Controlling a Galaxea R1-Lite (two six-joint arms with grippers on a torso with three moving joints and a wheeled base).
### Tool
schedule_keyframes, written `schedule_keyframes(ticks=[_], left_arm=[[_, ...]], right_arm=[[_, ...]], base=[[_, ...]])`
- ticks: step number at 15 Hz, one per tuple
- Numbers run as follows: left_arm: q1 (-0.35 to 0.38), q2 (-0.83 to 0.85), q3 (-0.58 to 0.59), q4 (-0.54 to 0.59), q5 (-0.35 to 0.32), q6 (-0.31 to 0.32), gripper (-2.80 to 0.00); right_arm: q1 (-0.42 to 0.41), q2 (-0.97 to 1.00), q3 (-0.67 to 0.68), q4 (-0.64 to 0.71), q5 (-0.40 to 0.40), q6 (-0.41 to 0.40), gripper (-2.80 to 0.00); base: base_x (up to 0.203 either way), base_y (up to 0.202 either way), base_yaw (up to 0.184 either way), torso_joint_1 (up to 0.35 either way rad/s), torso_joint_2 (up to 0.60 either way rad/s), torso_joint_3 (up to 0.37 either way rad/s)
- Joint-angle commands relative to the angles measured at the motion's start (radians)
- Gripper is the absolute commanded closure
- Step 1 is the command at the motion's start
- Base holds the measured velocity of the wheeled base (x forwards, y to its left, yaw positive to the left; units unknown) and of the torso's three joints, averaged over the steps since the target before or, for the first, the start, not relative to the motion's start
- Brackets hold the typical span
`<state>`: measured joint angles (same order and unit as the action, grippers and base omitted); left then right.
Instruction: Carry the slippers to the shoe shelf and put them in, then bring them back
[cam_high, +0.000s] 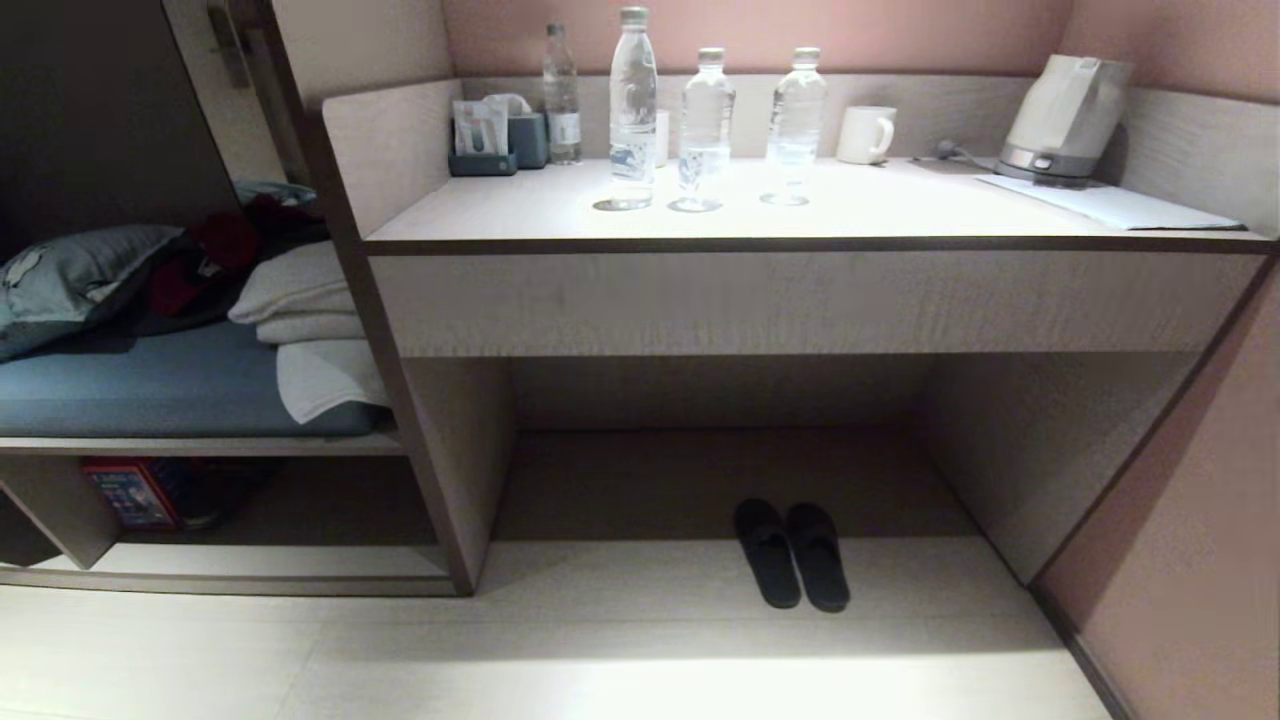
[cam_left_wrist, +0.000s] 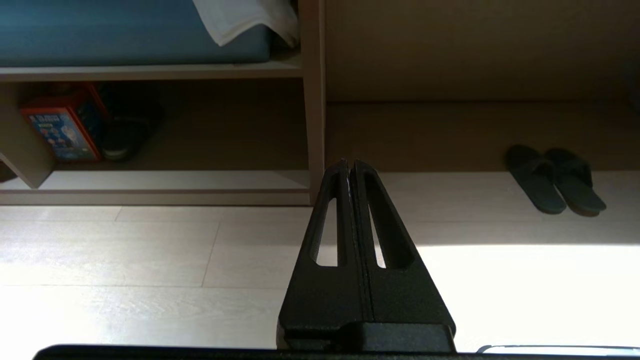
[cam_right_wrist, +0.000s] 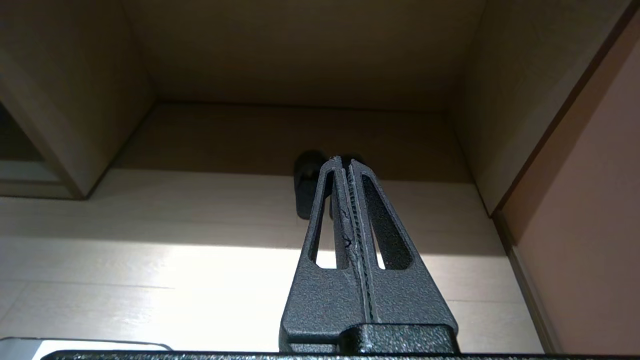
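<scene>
Broadly, the scene is a pale wood desk (cam_high: 800, 290) with a deep recess beneath it, and at about nine o'clock from that recess a lower open compartment, the shoe shelf (cam_high: 230, 570), under a blue cushioned bench (cam_high: 150, 385). On the desk top stand water bottles (cam_high: 633, 110), a white mug (cam_high: 866, 134) and, toward two o'clock, a kettle (cam_high: 1065, 118). A red box (cam_high: 130, 492) sits inside the shoe shelf at its left end.

The slippers (cam_high: 792, 555) lie side by side on the floor at the mouth of the desk recess, toes pointing inward, touching or nearly touching each other, well apart from the shoe shelf. Nothing has been lifted yet, so the task looks to be at its very start.

Neither arm shows in the head view. The left gripper (cam_left_wrist: 350, 167) has its fingers pressed together on nothing, aimed at the upright board between shelf and recess, with the slippers off toward three o'clock. The right gripper (cam_right_wrist: 342, 162) is likewise clenched and empty, pointing straight at the slippers.

Risks, as I judge them: clenched fingers reaching the soft, flat fabric would shove the pair deeper under the desk instead of gripping it; taking only one slipper would split the pair; and the desk's front edge hangs low enough to foul an arm.
</scene>
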<state>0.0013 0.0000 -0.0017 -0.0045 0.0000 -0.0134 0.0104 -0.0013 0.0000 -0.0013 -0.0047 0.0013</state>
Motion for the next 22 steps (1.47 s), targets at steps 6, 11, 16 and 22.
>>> schedule_keyframes(ticks=[6,11,16,22], left_arm=[[0.0,0.002,0.0,-0.002,0.0,0.001,0.0],[0.0,0.002,0.0,-0.002,0.0,0.003,0.0],[0.0,0.0,0.0,-0.002,0.0,0.003,0.0],[0.0,0.0,0.0,-0.002,0.0,0.003,0.0]], right_arm=[[0.0,0.001,0.0,0.0,0.0,0.0,0.0],[0.0,0.001,0.0,0.0,0.0,0.0,0.0],[0.0,0.001,0.0,0.0,0.0,0.0,0.0],[0.0,0.002,0.0,0.0,0.0,0.004,0.0]], base=[[0.0,0.0,0.0,0.001,0.0,0.203],[0.0,0.0,0.0,0.003,0.0,0.086],[0.0,0.0,0.0,0.0,0.0,0.0],[0.0,0.0,0.0,0.0,0.0,0.0]])
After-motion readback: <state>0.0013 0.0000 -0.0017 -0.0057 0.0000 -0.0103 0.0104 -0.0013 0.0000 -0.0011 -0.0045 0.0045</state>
